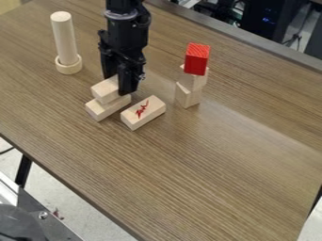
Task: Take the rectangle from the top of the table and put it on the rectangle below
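1. One broad wood-grain tabletop (pixel 207 174) runs beneath and well past the marked block (pixel 153 116), a pale rectangle with a red scribble on its upper face.
2. Just left of the marked block, a plain lower block (pixel 108 110) lies flat on the tabletop; the upper block (pixel 106 89) sits on it, slightly askew.
3. Above and left of the marked block, the black gripper (pixel 118 84) hangs down, its fingers set apart by the upper block's width and holding that block between them.
4. Up and right from the marked block stands a small stack: a red block (pixel 197 59) over a middle block (pixel 194 80) and a bottom block (pixel 188 96).
5. Farther off, up and left of the marked block, a pale cylinder (pixel 65 40) stands upright in a wooden ring (pixel 69 68).
6. Well down and left of the marked block, beyond the tabletop's edge, are a dark leg (pixel 23 172) and pale floor (pixel 63 202); dark equipment (pixel 267 19) stands past its far edge.
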{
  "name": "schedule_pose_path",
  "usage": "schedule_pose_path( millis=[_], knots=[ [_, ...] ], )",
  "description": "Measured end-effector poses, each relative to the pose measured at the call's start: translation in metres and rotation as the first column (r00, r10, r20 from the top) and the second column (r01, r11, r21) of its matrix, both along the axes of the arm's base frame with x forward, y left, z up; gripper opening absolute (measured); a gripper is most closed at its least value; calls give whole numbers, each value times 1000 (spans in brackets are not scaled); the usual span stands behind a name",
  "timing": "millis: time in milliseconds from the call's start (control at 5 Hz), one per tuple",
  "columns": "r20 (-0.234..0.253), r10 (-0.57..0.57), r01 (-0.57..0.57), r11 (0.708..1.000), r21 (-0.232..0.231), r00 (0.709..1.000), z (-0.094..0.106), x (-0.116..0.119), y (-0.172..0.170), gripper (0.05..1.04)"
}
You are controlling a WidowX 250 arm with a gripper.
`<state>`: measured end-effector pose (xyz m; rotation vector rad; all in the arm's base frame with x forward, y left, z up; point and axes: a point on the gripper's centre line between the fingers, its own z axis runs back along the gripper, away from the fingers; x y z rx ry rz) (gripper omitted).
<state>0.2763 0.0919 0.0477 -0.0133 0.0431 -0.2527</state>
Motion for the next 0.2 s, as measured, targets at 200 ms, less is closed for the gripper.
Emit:
schedule_pose_path(
  millis=[200],
  knots=[
    [0,3,-3,1000,10,1000,-1,0,1,560]
  ],
)
